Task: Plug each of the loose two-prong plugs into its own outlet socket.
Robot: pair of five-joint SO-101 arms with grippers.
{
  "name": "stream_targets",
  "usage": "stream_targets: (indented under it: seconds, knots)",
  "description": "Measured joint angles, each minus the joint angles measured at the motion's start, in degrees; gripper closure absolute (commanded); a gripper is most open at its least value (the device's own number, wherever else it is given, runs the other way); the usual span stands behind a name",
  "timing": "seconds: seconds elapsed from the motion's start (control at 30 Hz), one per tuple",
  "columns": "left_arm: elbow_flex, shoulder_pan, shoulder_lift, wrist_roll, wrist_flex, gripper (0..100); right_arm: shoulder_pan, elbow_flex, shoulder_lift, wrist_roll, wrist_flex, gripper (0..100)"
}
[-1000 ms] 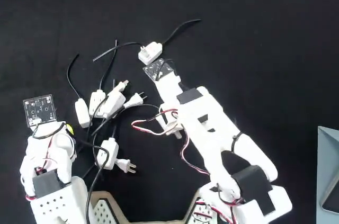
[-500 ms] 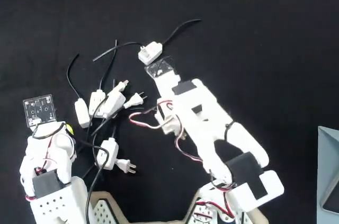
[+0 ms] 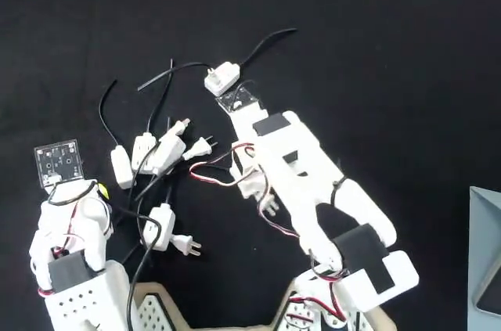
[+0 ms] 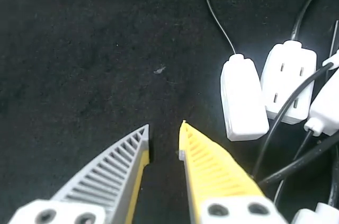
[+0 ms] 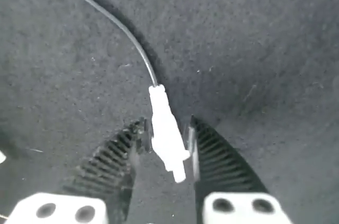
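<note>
Plugs and outlet sockets lie tangled on the black worktop. Left pincer hangs narrowly parted beside them. Right pincer straddles a separate white plug, not yet clamped; closing off-centre could twist it askew.

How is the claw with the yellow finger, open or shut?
Open. In the left wrist view the left claw shows a gap of dark table between its grey and yellow tips, and nothing sits in that gap.
</note>
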Motion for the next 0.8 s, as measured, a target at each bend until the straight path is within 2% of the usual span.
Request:
stream_targets:
  seconds: [0.5,0.67,0.8]
  knots:
    - [0.0,0.0,0.0,0.0,0.0,89,0.0,4.3,0.0,0.0,-0.1,86.9]
    - [0.0,0.0,0.0,0.0,0.0,89,0.0,4.7,0.0,0.0,-0.1,97.6]
    - [0.0,0.0,0.0,0.0,0.0,89,0.0,4.7,0.0,0.0,0.0,98.8]
